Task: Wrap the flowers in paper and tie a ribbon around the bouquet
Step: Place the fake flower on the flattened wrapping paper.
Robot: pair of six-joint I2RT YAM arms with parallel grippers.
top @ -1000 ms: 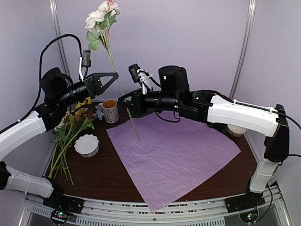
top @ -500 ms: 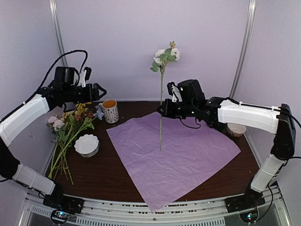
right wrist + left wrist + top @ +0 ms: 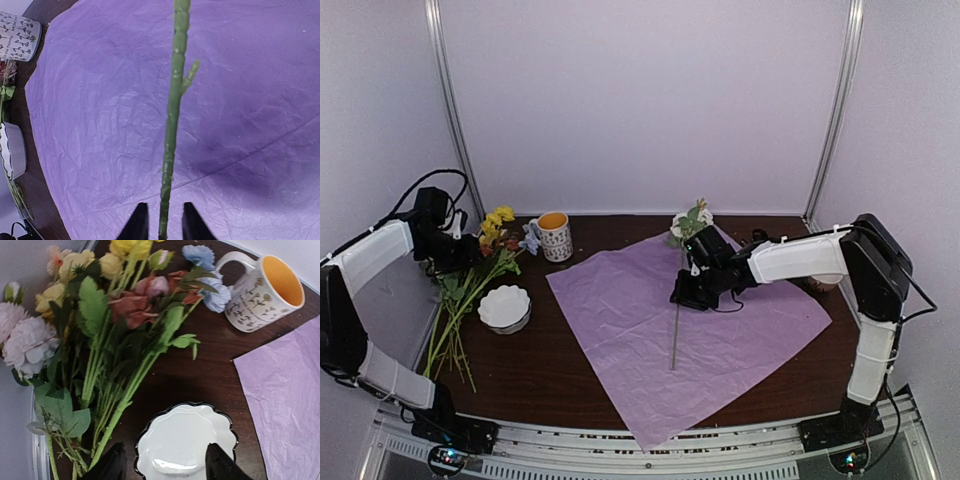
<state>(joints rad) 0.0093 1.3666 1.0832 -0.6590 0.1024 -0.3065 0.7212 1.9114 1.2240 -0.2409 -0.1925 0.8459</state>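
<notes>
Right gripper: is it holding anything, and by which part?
No. The right gripper is opening around a single flower's green stem, no longer gripping it, over the pink paper.

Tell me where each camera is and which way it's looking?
Top external: high behind the bases, looking down at the table and pink paper; left arm and right arm show.
Left wrist: on the left arm, looking down at flowers, white dish and mug; its open left gripper shows.
Right wrist: on the right arm, looking along the flower stem onto the paper; right gripper is open around it.
Shared: all three show paper and mug.
</notes>
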